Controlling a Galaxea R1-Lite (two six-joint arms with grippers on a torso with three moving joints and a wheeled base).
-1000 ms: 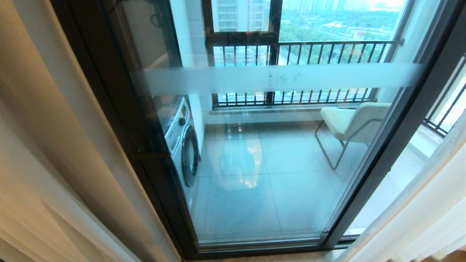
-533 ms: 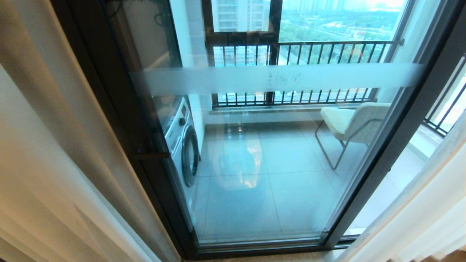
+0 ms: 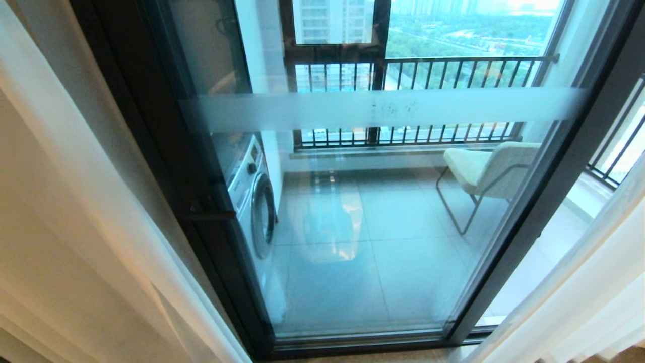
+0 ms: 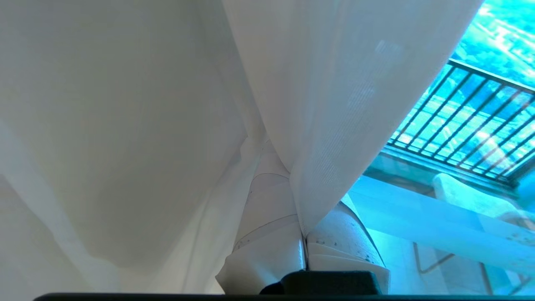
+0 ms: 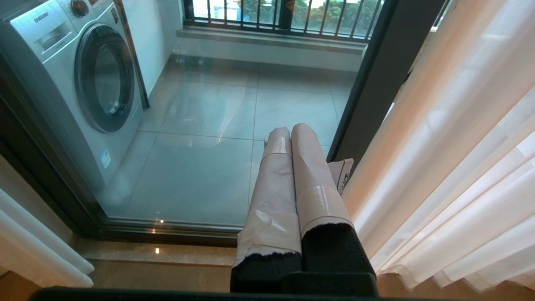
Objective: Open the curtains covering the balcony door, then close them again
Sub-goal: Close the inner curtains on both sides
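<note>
sheer curtains [image 3: 75,201] held at the balcony door [image 3: 383,212]
left gripper [image 4: 304,234] — fingers pinched on a curtain fold; right gripper [image 5: 292,138] — fingers pressed together, nothing held.

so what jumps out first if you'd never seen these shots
The balcony door fills the middle of the head view, its frosted band crossing the glass, with a washing machine and a pale chair behind it. In the left wrist view, the left claw is shut on a sheer white curtain.

Left end effector [image 4: 304,246] fingertips, hidden in the curtains [image 4: 326,104].
</note>
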